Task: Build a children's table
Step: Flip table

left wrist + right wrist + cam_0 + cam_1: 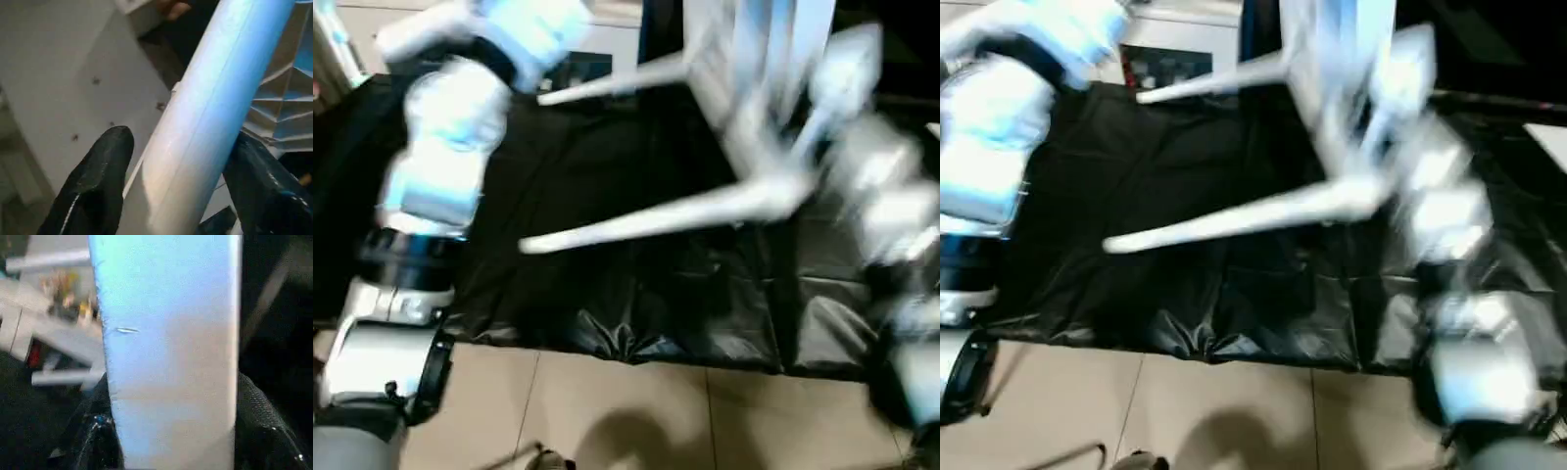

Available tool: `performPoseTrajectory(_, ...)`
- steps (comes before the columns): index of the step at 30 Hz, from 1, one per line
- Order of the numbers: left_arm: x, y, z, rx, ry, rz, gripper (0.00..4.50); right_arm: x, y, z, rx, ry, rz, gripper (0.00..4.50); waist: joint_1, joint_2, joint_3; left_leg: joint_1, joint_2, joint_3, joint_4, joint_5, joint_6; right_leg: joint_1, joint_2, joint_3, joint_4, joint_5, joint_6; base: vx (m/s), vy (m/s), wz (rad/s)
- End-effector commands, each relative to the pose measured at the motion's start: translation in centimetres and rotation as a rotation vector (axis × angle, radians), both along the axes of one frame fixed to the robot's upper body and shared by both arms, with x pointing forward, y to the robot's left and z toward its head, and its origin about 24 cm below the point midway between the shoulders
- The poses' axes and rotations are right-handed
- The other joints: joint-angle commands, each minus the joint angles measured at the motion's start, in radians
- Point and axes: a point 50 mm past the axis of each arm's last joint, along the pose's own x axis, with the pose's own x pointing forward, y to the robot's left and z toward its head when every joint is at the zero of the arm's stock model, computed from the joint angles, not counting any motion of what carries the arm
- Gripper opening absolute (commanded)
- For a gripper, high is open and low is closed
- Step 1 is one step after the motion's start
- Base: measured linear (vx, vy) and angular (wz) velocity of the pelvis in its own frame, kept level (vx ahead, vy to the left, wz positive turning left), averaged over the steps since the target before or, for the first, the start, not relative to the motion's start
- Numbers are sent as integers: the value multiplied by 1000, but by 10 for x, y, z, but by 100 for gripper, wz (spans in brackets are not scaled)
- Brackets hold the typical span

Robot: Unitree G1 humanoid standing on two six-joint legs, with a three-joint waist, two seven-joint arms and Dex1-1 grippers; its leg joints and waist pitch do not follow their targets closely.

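Left gripper (176,181) clamped on a white leg (205,112); ribbed tabletop (286,107) just beyond its jaws. Right gripper (171,431) closed around another leg (168,357). Black sheet (636,284) lies beneath; a third leg (656,220) juts across it.

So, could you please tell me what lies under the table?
A black sheet lies under the table, over a tiled floor. What the sheet covers is hidden.

No legible text, label, number or sign anywhere.
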Motion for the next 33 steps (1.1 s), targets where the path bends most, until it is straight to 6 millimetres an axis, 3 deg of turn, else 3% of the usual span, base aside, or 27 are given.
performPoseTrajectory(1,2,22,-11,-234,57,20,275,-4,-4,11,84,-35,66,216,-1,-16,-81,38,14,-4,-40,-35,42,48,-40,30,-51,127,-218,0,0,0)
performPoseTrajectory(2,0,27,-14,-256,67,32,274,-7,1,17,57,-49,104,216,-3,-14,-82,39,16,-5,-41,-43,36,46,-40,30,-51,124,-214,0,0,0)
performPoseTrajectory(4,-3,30,-18,-252,77,49,274,-8,8,17,30,-43,149,216,-9,-23,-79,43,19,-8,-46,-72,6,44,-38,28,-54,92,-199,0,0,0)
performPoseTrajectory(6,-3,30,-19,-250,80,52,273,-8,9,17,24,-39,159,216,-11,-24,-77,45,18,-8,-47,-101,-12,41,-39,29,-58,57,-190,0,0,0)
performPoseTrajectory(7,-4,29,-20,-231,86,56,273,-7,14,13,6,-23,179,216,-14,-36,-76,45,19,-6,-48,-111,-14,41,-39,29,-61,41,-186,0,0,0)
performPoseTrajectory(8,-5,27,-22,-221,95,54,273,-6,19,7,-13,-6,199,245,-15,-35,-76,42,19,-9,-49,-119,-23,43,-44,29,-61,11,-177,0,0,0)
performPoseTrajectory(21,-6,28,-27,-221,142,93,270,-6,18,0,-5,-9,235,362,-19,-32,-75,41,17,-8,-49,-140,-29,37,-44,30,-67,-23,-165,0,0,0)
performPoseTrajectory(24,-5,29,-30,-223,168,112,268,-11,23,6,11,-84,303,371,-20,-32,-75,41,17,-8,-48,-155,-31,35,-44,31,-69,-36,-163,0,0,0)
performPoseTrajectory(26,-4,29,-34,-222,191,119,266,-19,27,17,65,-193,355,406,-20,-29,-76,42,17,-9,-49,-165,-31,34,-45,31,-71,-48,-160,0,0,0)
performPoseTrajectory(33,-4,26,-42,-225,228,127,263,-43,38,43,199,-396,527,409,-17,-26,-75,46,21,-12,-54,-181,-21,30,-43,29,-71,-50,-153,0,0,0)
